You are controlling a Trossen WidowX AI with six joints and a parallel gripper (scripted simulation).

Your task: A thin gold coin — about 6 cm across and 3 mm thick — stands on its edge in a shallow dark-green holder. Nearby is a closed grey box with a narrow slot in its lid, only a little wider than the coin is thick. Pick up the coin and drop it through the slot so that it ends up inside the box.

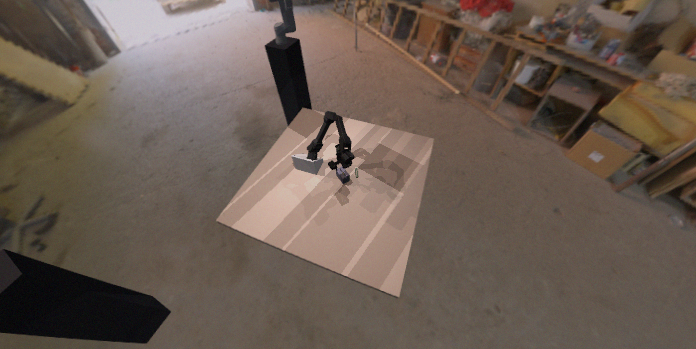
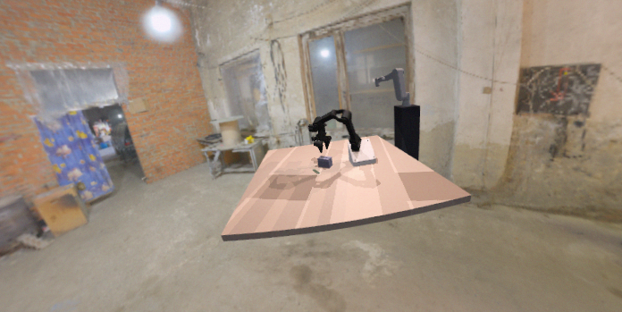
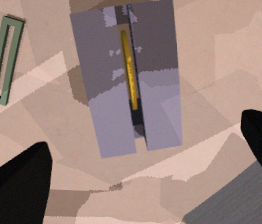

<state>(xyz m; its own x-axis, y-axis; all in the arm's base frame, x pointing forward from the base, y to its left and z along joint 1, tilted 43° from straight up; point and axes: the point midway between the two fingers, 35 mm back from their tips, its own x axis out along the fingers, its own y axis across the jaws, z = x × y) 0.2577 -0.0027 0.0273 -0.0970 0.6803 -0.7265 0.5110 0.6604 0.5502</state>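
Wrist view, running left to right: the dark-green holder (image 3: 6, 60) is lying at the far left edge with nothing in its long groove, a little apart from the grey box (image 3: 126, 76). The gold coin (image 3: 129, 74) is showing edge-on as a thin yellow line in the slot (image 3: 130, 63) along the middle of the box lid (how deep it has sunk cannot be told). The gripper (image 3: 148, 183) is hovering above the box with its jaws spread nearly to their widest and gripping nothing; one dark finger (image 3: 15, 205) is filling the lower left corner and the other is showing at the right edge, both well clear of the coin. At the lower right a grey ribbed base plate (image 3: 238, 219) is showing.

In the exterior view the arm (image 2: 335, 122) is arching over the pale wooden table (image 2: 380, 203), its gripper (image 2: 323, 144) poised just above the box (image 2: 325, 162).
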